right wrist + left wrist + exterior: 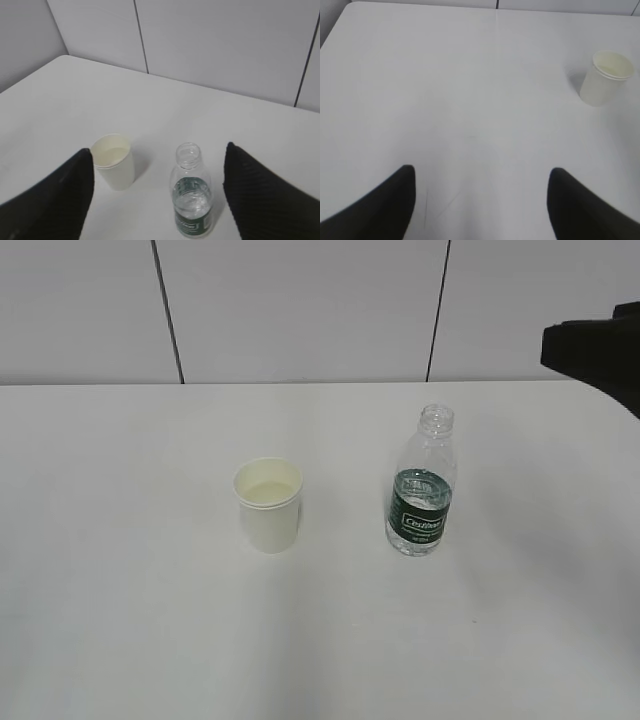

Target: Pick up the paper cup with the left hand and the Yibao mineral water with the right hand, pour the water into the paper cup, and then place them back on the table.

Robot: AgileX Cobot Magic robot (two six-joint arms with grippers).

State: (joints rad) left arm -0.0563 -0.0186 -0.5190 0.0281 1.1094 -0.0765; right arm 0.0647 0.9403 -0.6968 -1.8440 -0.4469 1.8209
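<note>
The cream-white paper cup (268, 505) stands upright on the white table (120, 620), left of the middle. About a hand's width to its right stands the uncapped Yibao mineral water (422, 490), upright, with water up to its green label band. In the left wrist view my left gripper (481, 172) is open over bare tabletop, and the cup (605, 79) is far off at the upper right. In the right wrist view my right gripper (159, 150) hovers open, back from both things, with the cup (114, 160) and the bottle (191, 197) framed between its fingers. Neither gripper touches anything.
A black part of the right arm (600, 350) juts in at the upper right of the exterior view, above the table. Grey wall panels (300, 310) close off the table's far edge. Bare tabletop surrounds the cup and bottle.
</note>
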